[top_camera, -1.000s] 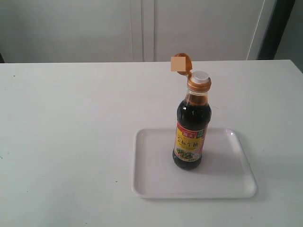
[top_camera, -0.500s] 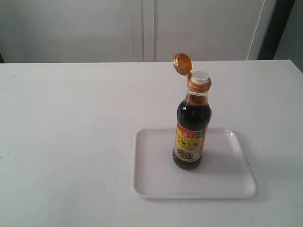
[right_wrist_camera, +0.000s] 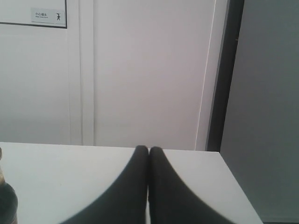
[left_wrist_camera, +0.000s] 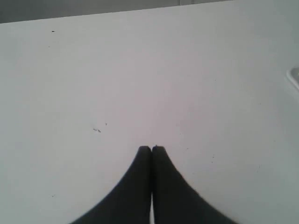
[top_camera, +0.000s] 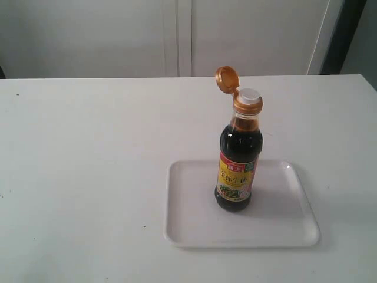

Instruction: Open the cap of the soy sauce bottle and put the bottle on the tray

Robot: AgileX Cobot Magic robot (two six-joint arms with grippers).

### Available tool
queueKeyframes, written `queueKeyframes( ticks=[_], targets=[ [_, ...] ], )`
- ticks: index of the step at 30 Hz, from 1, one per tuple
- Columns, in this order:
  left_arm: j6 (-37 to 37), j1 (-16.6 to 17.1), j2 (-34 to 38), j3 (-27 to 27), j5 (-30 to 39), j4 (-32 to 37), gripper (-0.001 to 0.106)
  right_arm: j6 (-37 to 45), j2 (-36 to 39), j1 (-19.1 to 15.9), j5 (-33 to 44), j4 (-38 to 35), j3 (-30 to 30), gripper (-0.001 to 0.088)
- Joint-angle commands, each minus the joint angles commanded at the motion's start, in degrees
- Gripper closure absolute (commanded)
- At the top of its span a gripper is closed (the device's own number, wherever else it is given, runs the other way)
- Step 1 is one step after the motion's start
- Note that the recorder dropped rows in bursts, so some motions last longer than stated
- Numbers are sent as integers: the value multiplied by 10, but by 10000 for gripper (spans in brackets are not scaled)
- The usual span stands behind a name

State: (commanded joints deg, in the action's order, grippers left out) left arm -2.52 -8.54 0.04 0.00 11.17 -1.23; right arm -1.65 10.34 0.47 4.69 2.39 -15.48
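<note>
The soy sauce bottle (top_camera: pixel 238 159) stands upright on the white tray (top_camera: pixel 194 218) in the exterior view. Its golden-brown cap (top_camera: pixel 227 78) is flipped back on its hinge, and the white spout (top_camera: pixel 249 96) is bare. Neither arm appears in that view. The left wrist view shows my left gripper (left_wrist_camera: pixel 151 148) shut with nothing in it, over bare table; a corner of the tray (left_wrist_camera: pixel 294 77) peeks in at that frame's edge. My right gripper (right_wrist_camera: pixel 149 149) is shut and empty too, and a sliver of the bottle (right_wrist_camera: pixel 5 200) shows at the frame's edge.
The white table (top_camera: pixel 88 165) spreads around the tray. White wall panels (top_camera: pixel 177 35) stand behind it, with a dark strip (top_camera: pixel 344 35) at the far right. In the right wrist view the table's corner (right_wrist_camera: pixel 219 154) and edge lie just beyond the fingers.
</note>
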Motion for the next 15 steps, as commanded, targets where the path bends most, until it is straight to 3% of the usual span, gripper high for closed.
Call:
queueKeyframes(
  ticks=[15],
  targets=[
    [0, -1, 0, 0, 4, -3, 1053, 3, 0, 0, 0, 0, 0, 868]
  ],
)
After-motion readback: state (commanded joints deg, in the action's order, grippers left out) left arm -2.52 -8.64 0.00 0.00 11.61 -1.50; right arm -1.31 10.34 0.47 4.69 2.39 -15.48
